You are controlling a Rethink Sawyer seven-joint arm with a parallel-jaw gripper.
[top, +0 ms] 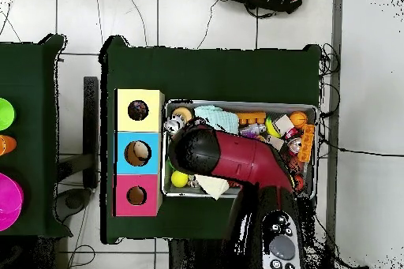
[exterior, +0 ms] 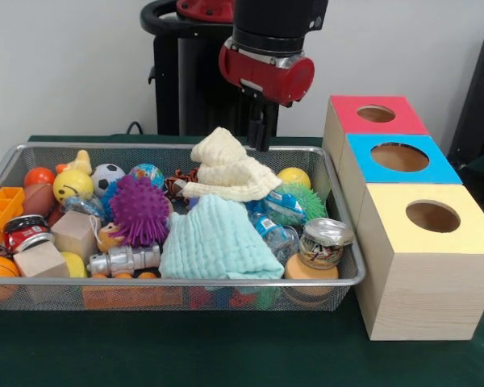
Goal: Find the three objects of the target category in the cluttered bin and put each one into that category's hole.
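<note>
While the arm [exterior: 266, 48] hangs upright over the bin [exterior: 339, 278], its claw [exterior: 260, 129] looks clenched, empty.

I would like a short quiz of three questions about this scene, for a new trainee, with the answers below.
1. True or false: the gripper is holding a toy.
2. In the front view, which box top lies between the other two? A) red B) blue C) yellow
3. Fill in: in the wire basket, the cream cloth lies behind a pale ____ cloth.

Key:
1. False. It hangs above the cream cloth at the basket's far side, with nothing in it.
2. B, the blue-topped box, between the red-topped box and the yellow-topped box.
3. Green.
</note>
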